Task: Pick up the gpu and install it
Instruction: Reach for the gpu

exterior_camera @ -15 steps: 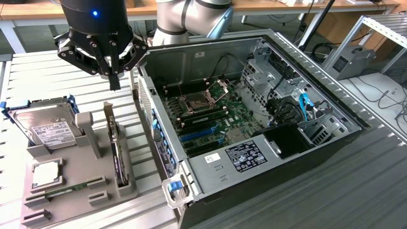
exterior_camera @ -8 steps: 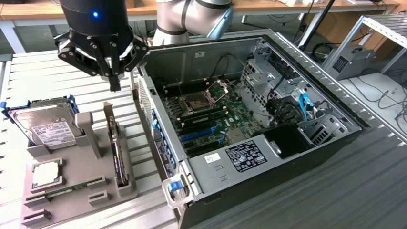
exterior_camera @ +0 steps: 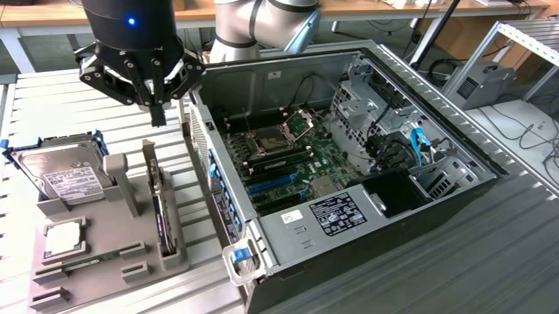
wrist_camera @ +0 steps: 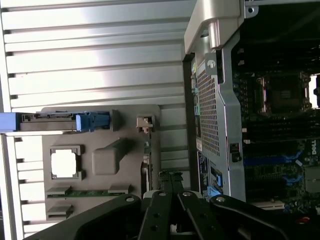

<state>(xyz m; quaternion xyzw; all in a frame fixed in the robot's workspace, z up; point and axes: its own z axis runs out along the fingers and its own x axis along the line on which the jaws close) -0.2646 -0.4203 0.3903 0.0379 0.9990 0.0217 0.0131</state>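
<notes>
Table [exterior_camera: 70, 98] of pale slats carrying an open computer case [exterior_camera: 253, 85] laid on its side, motherboard [exterior_camera: 279, 157] facing up, with a grey holder [exterior_camera: 114, 261] just beside it on the exterior view's left. The holder carries a hard drive [exterior_camera: 61, 173] on edge at its far end and the gpu [exterior_camera: 160, 203], which stands on edge in a slot along the side nearest the case, silver bracket toward the arm. The end effector [exterior_camera: 158, 120] hangs above the bracket end of the card, clear of it, fingers pressed together and holding nothing. The wrist view looks down past the closed tips at the card's thin top edge [wrist_camera: 149, 165]. Judged from its build, the card is light and stiff but fragile. It is best pinched across its two flat faces at the exposed upper edge, away from the cooler and the lower contact edge.
</notes>
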